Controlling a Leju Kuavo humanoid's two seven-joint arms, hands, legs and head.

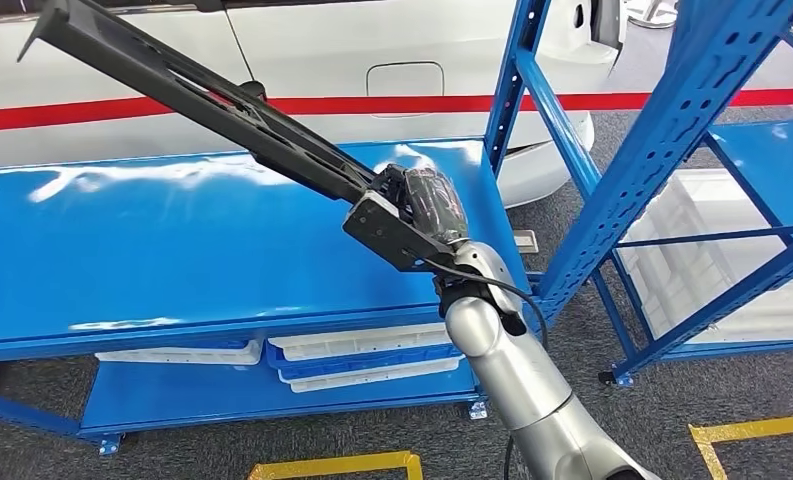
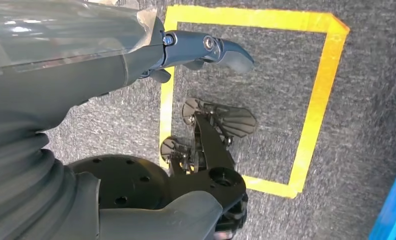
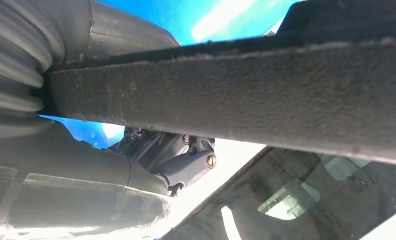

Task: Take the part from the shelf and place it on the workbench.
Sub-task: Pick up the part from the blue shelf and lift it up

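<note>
A long black part (image 1: 192, 95) slants from the upper left down to my right hand (image 1: 422, 205), which grips its lower end. The part hangs above the blue workbench top (image 1: 172, 240), its far tip raised high at the left. In the right wrist view the part (image 3: 235, 95) crosses as a thick dark bar close in front of the camera, with my right hand's fingers (image 3: 186, 160) wrapped under it. My left hand (image 2: 205, 50) hangs over the grey floor, fingers stretched out and holding nothing.
Blue rack uprights (image 1: 662, 150) stand just right of my right arm, with white crates (image 1: 712, 250) behind them. White trays (image 1: 362, 355) lie on the bench's lower shelf. A white car stands behind a stretched red tape. Yellow tape (image 2: 315, 100) marks the floor.
</note>
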